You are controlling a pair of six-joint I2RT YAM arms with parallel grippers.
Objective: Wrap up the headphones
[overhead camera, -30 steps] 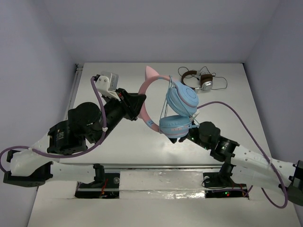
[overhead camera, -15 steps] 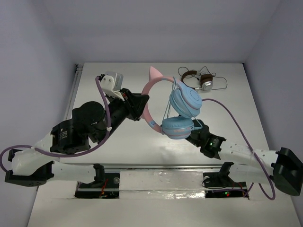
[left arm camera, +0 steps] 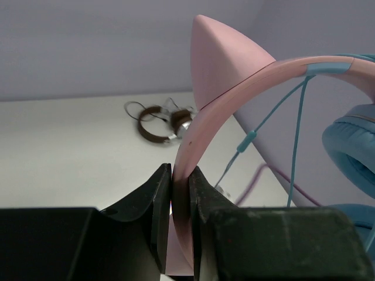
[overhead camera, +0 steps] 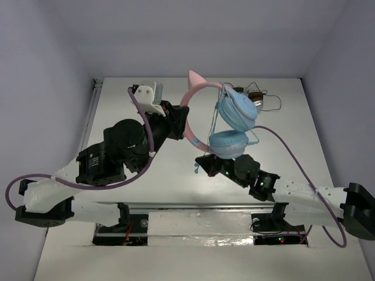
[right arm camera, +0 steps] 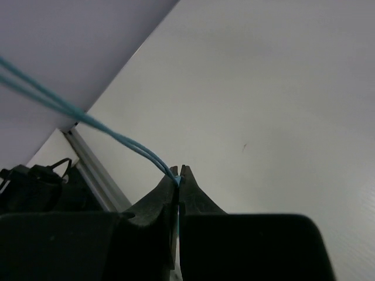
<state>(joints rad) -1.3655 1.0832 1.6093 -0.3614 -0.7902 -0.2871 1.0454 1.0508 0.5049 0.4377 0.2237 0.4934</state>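
Observation:
The headphones (overhead camera: 237, 111), with light blue ear cups and a pink cat-ear headband (left arm camera: 234, 88), hang in the air over the middle of the table. My left gripper (overhead camera: 183, 120) is shut on the headband, whose pink band sits pinched between the jaws (left arm camera: 180, 172). The thin pale-blue cable (overhead camera: 212, 126) runs down from the cups. Below the lower cup, my right gripper (overhead camera: 202, 163) is shut on two strands of that cable (right arm camera: 88, 120), which are nipped at the fingertips (right arm camera: 179, 171).
Smaller brown-and-silver headphones (overhead camera: 258, 99) with a dark cable lie on the table at the back right, also seen in the left wrist view (left arm camera: 161, 120). A metal rail (overhead camera: 91, 111) runs along the table's left edge. A purple wall stands behind.
My right gripper has shut on the cable and slid left under the lower ear cup. The left arm has carried the headphones toward the back right.

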